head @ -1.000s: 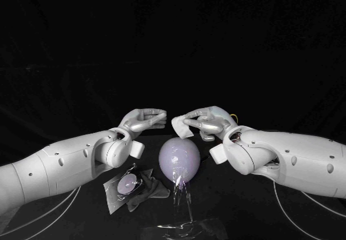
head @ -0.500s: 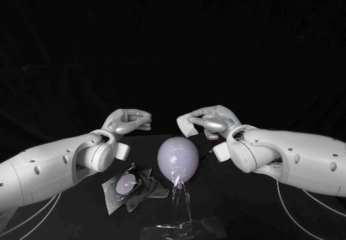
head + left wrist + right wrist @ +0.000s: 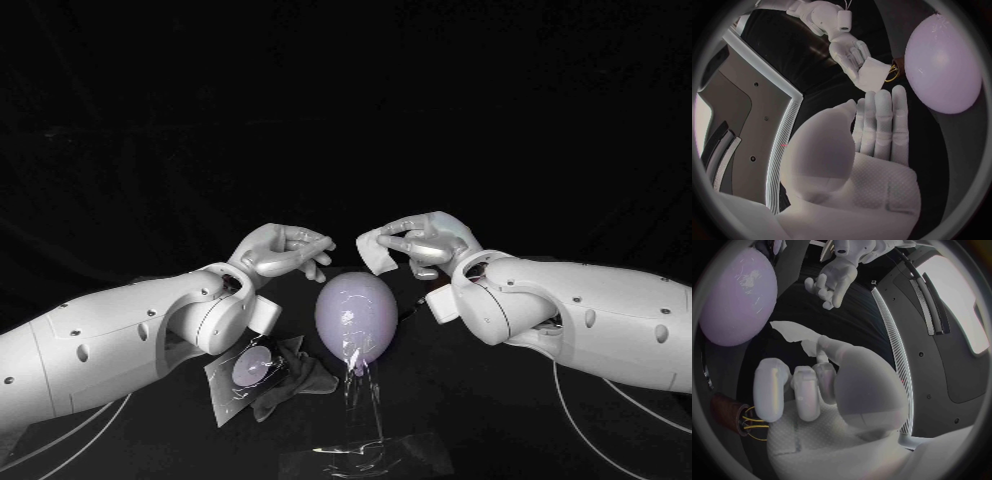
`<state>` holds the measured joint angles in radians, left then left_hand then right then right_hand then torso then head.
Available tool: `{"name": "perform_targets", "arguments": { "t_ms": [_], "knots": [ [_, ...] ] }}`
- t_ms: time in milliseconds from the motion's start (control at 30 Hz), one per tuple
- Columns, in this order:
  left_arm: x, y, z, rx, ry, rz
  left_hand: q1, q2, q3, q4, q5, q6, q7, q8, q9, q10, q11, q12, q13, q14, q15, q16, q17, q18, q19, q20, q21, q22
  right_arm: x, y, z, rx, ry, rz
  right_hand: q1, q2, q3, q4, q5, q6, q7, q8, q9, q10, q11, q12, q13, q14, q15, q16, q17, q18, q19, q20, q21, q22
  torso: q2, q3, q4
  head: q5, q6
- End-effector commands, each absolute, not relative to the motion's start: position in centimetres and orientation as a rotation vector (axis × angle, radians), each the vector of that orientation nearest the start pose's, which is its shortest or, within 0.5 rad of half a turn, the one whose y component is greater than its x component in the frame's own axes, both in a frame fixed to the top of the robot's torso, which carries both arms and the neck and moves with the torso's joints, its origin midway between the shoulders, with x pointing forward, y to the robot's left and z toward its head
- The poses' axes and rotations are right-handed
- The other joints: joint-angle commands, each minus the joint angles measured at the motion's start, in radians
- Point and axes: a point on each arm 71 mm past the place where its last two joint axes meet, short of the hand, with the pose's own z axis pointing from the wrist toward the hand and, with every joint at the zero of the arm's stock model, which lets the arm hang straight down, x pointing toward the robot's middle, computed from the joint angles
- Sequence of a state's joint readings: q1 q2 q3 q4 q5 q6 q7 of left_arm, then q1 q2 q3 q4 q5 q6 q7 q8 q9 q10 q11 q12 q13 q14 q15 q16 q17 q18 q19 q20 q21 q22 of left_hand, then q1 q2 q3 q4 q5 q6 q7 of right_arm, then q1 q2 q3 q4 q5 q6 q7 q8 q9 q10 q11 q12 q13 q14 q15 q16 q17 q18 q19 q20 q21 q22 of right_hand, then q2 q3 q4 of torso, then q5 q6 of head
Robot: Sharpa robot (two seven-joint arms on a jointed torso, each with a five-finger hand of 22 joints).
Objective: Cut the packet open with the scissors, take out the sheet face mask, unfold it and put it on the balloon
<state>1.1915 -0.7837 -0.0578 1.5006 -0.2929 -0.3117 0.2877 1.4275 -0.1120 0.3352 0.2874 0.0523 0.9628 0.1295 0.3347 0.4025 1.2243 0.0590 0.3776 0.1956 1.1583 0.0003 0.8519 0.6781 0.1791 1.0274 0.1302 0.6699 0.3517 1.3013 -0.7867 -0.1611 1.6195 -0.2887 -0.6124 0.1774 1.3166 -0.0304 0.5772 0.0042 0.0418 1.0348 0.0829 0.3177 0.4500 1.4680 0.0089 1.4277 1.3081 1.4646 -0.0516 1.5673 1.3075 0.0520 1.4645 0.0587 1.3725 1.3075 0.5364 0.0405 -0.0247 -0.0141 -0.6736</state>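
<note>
The right hand (image 3: 415,240) is pinching the sheet face mask (image 3: 378,251) between thumb and fingers. The mask is hanging there as a small, white, folded piece, up off the worktop (image 3: 490,425) and just above the top of the balloon (image 3: 356,318), not touching it. The left hand (image 3: 289,250) is hovering close on the other side of the mask, facing the right hand. In the left wrist view its fingers are stretching out straight with the palm bare, so it is holding nothing. The pale lilac balloon is standing between the two forearms with its narrow end pointing down, sitting on a clear stand (image 3: 362,405) that is catching the light. Both wrists are crowding the balloon's upper sides, and the mask is sitting in the narrow gap between the two hands. The packet (image 3: 245,375) is lying flat on the worktop to the robot's left of the balloon, with a pale oval showing through its clear face, and its far edge is slipping under the left forearm. A dark crumpled thing (image 3: 303,372) is lying right against the packet, between it and the stand; what it is I cannot tell. In the left wrist view a small yellow loop (image 3: 892,75) is peeking out beside the balloon, behind the mask, too small to make out.
</note>
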Motion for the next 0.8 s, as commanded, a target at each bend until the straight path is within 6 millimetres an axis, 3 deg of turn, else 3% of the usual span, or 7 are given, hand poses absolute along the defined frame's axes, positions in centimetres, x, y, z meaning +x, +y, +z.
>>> {"name": "perform_targets", "arguments": {
  "t_ms": [33,333,800],
  "knots": [
    [48.5,16.9,-19.3,-0.856,1.660,-1.439,-0.024,-0.002,-0.004,0.004,-0.002,-0.015,0.007,-0.018,-0.007,0.008,0.003,-0.002,0.002,0.006,0.004,0.006,0.003,0.001,-0.007,-0.002,0.009,0.004,47.3,-16.3,-17.0,0.796,1.564,1.204,-0.004,0.007,0.007,0.000,0.007,0.002,-0.003,0.052,0.063,0.030,-0.006,0.002,0.153,0.106,-0.006,0.003,0.263,-0.007,0.012,-0.007,-0.006,0.183,0.000,0.0014,-0.0007,0.002,-0.001],
    [48.6,15.2,-19.4,-0.921,1.651,-1.457,-0.064,-0.005,-0.011,0.005,-0.002,-0.038,0.025,-0.058,-0.026,0.017,0.015,-0.012,0.005,0.006,0.013,0.011,0.007,0.001,-0.018,-0.001,0.023,0.015,46.9,-15.9,-17.0,0.743,1.578,1.201,-0.004,0.007,0.007,0.000,0.007,0.002,-0.003,0.052,0.063,0.030,-0.006,0.002,0.153,0.106,-0.006,0.003,0.263,-0.007,0.012,-0.007,-0.006,0.183,0.000,0.0011,0.0007,0.002,-0.002],
    [48.5,13.8,-19.6,-0.930,1.701,-1.461,-0.097,-0.011,-0.027,0.005,-0.002,-0.030,0.027,-0.069,-0.033,0.024,0.017,-0.013,0.010,0.008,0.016,0.018,0.011,0.002,-0.023,0.000,0.032,0.021,46.4,-15.2,-17.0,0.724,1.593,1.216,-0.004,0.007,0.007,0.000,0.007,0.002,-0.003,0.052,0.063,0.030,-0.006,0.002,0.153,0.106,-0.006,0.003,0.263,-0.007,0.012,-0.007,-0.006,0.183,-0.001,-0.0008,0.0017,0.004,-0.007]
  ]
}}
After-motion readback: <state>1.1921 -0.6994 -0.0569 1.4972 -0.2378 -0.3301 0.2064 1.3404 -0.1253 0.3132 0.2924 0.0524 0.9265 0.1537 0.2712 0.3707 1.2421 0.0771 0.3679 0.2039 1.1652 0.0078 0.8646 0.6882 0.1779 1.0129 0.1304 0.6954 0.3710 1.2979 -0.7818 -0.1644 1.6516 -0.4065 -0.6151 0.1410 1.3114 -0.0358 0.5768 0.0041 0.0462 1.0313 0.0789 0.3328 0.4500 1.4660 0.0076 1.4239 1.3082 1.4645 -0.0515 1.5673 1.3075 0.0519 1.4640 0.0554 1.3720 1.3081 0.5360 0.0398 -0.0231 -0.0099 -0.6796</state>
